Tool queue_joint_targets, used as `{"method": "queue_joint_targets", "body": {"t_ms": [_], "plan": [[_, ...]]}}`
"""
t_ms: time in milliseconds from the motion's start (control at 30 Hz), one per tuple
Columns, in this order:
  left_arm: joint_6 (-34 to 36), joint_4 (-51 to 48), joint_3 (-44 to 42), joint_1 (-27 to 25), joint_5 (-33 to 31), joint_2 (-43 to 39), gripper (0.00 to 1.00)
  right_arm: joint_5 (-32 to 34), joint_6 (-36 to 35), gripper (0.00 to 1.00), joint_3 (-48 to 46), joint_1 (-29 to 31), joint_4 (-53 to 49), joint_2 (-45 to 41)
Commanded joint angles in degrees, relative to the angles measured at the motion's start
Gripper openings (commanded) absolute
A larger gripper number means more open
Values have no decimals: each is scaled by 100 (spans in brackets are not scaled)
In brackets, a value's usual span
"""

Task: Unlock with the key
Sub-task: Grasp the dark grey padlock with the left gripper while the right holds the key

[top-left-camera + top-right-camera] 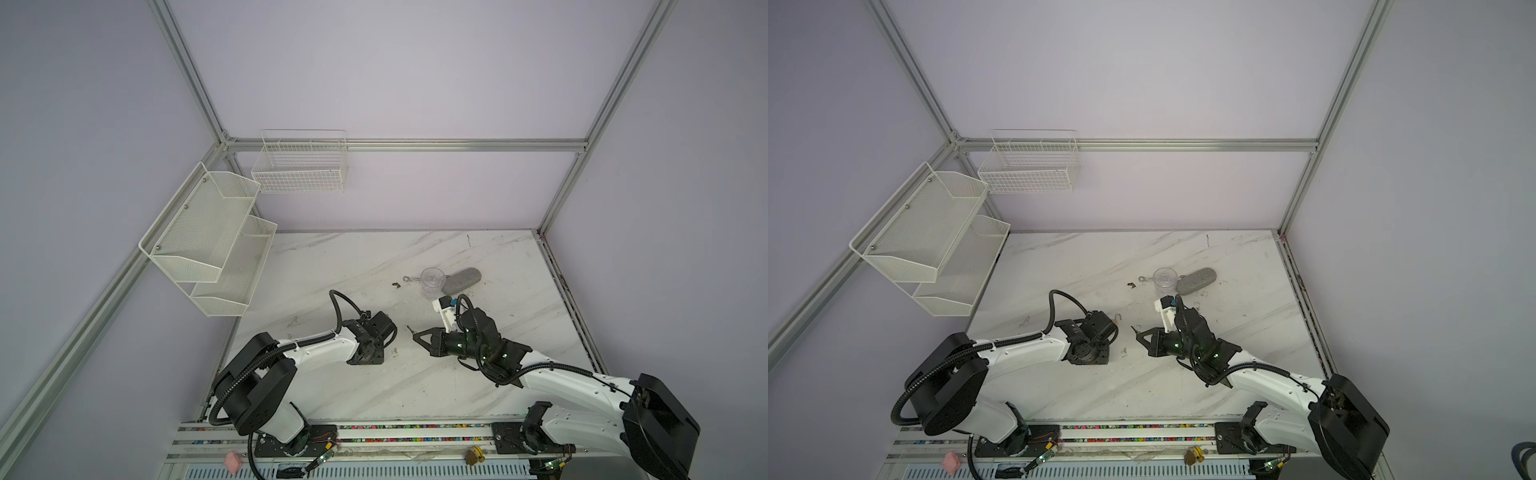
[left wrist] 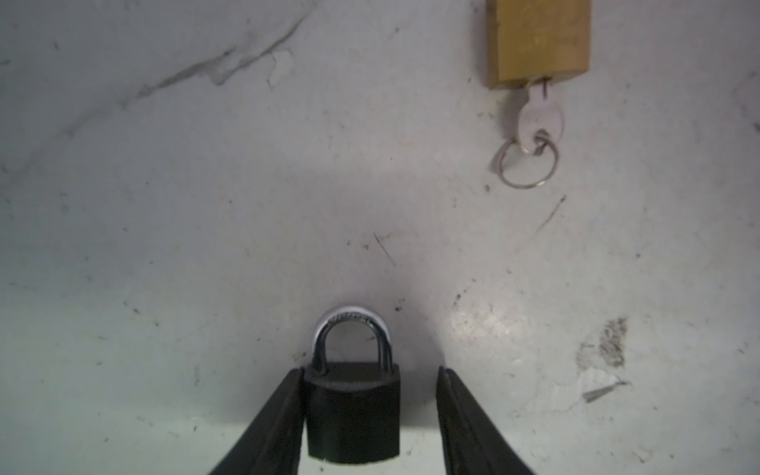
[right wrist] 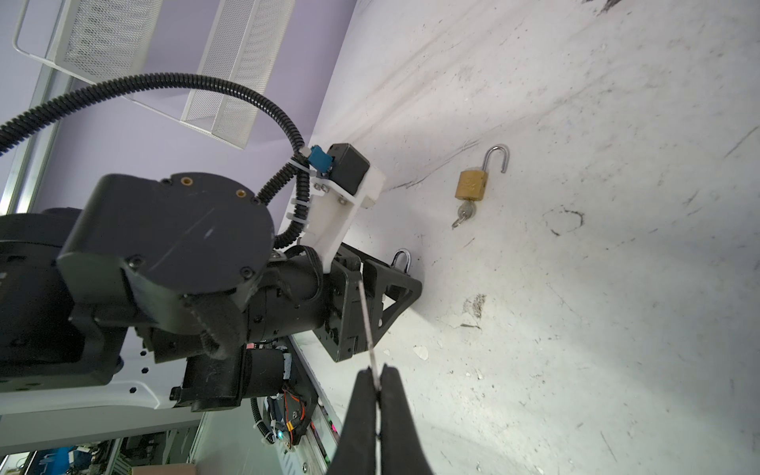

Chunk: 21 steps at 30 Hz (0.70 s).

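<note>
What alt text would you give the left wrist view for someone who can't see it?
A black padlock, shackle shut, sits between the fingers of the open left gripper: one finger touches its side, the other stands apart. Farther off on the marble table lies a brass padlock, cut off by the frame edge, with a silver key in it.

Both top views: high, looking down at table (image 1: pixel 332 257). Wrist views close; both share brass padlock (image 2: pixel 538 41).
</note>
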Motion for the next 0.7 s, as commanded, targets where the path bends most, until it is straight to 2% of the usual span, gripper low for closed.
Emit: {"method": "queue_joint_targets", "body": {"t_ms": [0,200,300,667], "plan": [[-130,-319,144,-63,-88,78,48,-10,-61,0,0,-14,108,0],[-240,-378,-41,-73,-174,8,41,-32,-80,0,48,-14,113,77],[-187,-377,-51,-71,-177,1,31,-11,-77,0,55,-13,129,64],[-262,-374,-18,-71,-246,-485,11,38,-101,0,184,-14,-32,4]]}}
